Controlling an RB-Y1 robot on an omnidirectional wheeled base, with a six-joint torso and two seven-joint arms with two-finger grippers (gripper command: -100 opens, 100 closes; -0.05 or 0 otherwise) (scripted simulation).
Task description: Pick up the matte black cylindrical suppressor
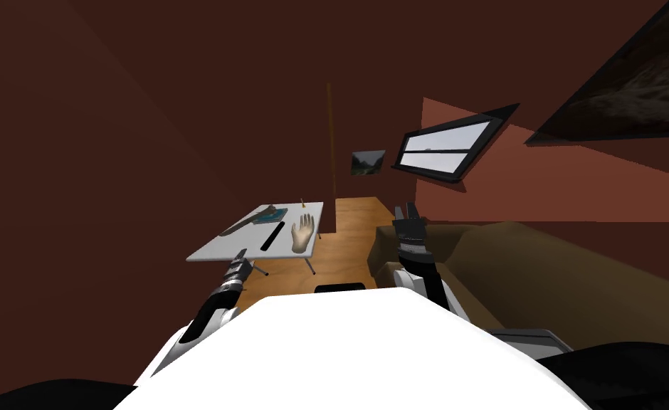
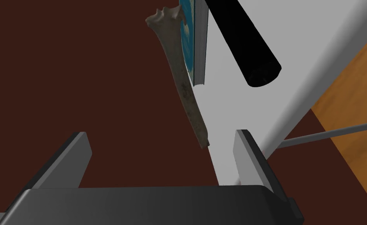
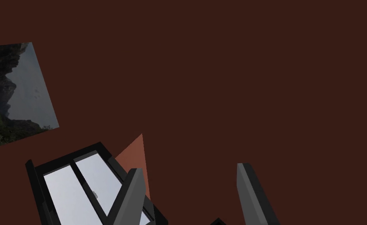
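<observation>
- The black tube [image 2: 245,43] is laid on the white table [image 1: 216,253] beside a model hand [image 1: 302,233], one end cut off in the left wrist view.
- The left gripper [image 2: 161,134] is held released at the table's edge.
- The right gripper [image 3: 190,168] is likewise spread.

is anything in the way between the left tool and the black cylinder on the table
Nothing visible does. The open left tool sits at the white table's near edge, with bare tabletop up to the matte black cylinder. A long beige bone-shaped piece lies just beside that path.
</observation>
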